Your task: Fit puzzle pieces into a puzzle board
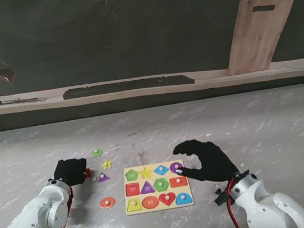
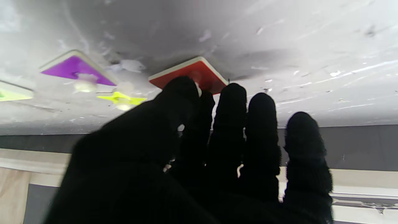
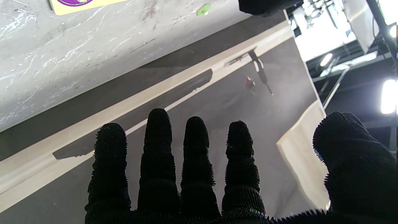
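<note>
Your left hand (image 1: 70,171) sits on the grey marbled table (image 1: 267,126), left of the board, its black-gloved fingers (image 2: 230,105) closed round a red square puzzle piece (image 2: 199,73); from the stand only a sliver of red shows at the fingertips. You cannot tell whether the piece is lifted or touching the table.

Just right of that hand lie loose pieces: a green pentagon piece (image 1: 97,152) farthest from you, a yellow star piece (image 1: 107,164) nearer, a purple triangle piece (image 1: 103,177) nearer still, and an orange round piece (image 1: 107,202) closest to you.

Next comes the yellow wooden puzzle board (image 1: 157,186), lying flat in the middle of the table with coloured shapes seated in its slots, among them a purple circle (image 1: 176,167) at its far right corner.

Your right hand (image 1: 205,160) hovers at the board's right edge, fingers spread and curled, thumb apart, gripping nothing; thumb and forefinger frame that purple circle without visibly touching it.
</note>
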{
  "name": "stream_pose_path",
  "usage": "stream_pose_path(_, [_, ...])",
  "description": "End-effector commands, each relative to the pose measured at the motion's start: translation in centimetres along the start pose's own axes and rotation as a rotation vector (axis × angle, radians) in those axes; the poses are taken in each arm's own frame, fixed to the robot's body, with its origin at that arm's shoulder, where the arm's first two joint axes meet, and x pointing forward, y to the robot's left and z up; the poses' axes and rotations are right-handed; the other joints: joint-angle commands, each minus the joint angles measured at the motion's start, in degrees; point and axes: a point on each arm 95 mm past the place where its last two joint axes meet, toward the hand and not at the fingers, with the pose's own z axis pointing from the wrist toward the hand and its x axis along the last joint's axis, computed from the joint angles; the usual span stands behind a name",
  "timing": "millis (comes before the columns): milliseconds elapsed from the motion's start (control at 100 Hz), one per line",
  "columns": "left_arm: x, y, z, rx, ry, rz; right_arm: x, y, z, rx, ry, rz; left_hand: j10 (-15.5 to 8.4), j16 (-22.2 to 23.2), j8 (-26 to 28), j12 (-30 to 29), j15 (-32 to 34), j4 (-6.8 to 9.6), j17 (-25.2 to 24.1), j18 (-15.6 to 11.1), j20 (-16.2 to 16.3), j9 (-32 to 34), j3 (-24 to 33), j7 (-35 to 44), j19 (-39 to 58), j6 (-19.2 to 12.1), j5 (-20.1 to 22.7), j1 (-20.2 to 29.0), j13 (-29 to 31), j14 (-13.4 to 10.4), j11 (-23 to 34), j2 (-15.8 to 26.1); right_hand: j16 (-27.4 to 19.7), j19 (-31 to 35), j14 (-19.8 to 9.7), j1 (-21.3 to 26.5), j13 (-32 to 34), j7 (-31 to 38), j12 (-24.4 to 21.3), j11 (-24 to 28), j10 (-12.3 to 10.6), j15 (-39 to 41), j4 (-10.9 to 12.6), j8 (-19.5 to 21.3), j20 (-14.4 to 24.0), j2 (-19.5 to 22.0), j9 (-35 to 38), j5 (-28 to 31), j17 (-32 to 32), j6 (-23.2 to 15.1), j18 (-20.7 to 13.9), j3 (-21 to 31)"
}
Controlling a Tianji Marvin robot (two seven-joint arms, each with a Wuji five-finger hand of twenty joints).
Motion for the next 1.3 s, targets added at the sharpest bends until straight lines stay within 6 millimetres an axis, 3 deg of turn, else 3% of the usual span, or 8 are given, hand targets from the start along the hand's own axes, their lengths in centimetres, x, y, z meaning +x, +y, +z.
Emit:
stream_pose_path(0, [0.7, -0.6, -0.1, 0.005, 0.019, -0.002, 0.3, -0.1, -0.1, -0.002, 0.003, 0.008, 2.5, 1.1, 2.0, 0.5, 1.8, -1.49, 0.3, 2.7, 1.5, 1.6, 2.5, 3.8, 2.2, 0.2, 2.1, 0.0, 1.6, 2.3, 1.5, -0.5, 0.4, 0.7, -1.2, 0.3, -0.4, 0.0, 0.6, 0.3, -1.2, 0.9, 2.4, 0.5, 0.8, 1.1, 1.2, 0.1, -0.7, -1.1, -0.3, -1.5])
stream_pose_path(310, [2.9, -3.2, -0.9, -0.015, 0.098, -0.018, 0.4, -0.1, -0.1, 0.002, 0.01, 0.028, 2.8, 1.1, 2.3, 0.7, 2.0, -0.98, 0.3, 2.9, 1.6, 1.3, 2.7, 3.7, 2.2, 0.5, 1.8, 0.1, 1.4, 2.7, 1.9, -0.2, 0.4, 0.7, -1.2, 0.4, -0.4, -0.1, 0.6, 0.3, -1.2, 0.9, 2.5, 0.5, 0.8, 1.3, 1.2, 0.2, -0.7, -1.2, -0.4, -1.6])
stream_pose_path(700, [8.0, -5.4, -1.0, -0.047, 0.249, -0.028, 0.6, 0.2, -0.7, -0.013, 0.046, 0.049, 2.7, 1.3, 3.3, 1.1, 2.2, -0.42, 0.3, 3.2, 1.8, 1.1, 3.5, 3.8, 2.1, 0.7, 1.3, -0.4, 1.3, 2.8, 2.2, -0.2, 0.4, 0.7, -1.1, 0.4, -0.5, -0.2, 0.6, 0.3, -0.9, 0.9, 2.5, 0.5, 0.8, 1.3, 1.0, 0.1, -0.8, -1.2, -0.4, -1.6])
stream_pose_path(1290, [13.4, -4.8, -1.5, -0.135, 0.337, -0.002, 0.1, 1.1, -1.5, -0.06, 0.048, 0.121, 2.5, 1.4, 4.1, 1.8, 2.4, -0.44, 0.2, 3.2, 1.9, 0.6, 4.4, 4.2, 2.0, 0.5, 0.7, -1.1, 0.8, 2.8, 2.5, 0.1, 0.4, 0.7, -1.0, 0.7, -0.6, -0.3, 0.5, 0.3, -0.8, 1.0, 2.5, 0.5, 0.8, 1.7, 0.9, 0.1, -0.9, -1.1, -0.4, -1.9])
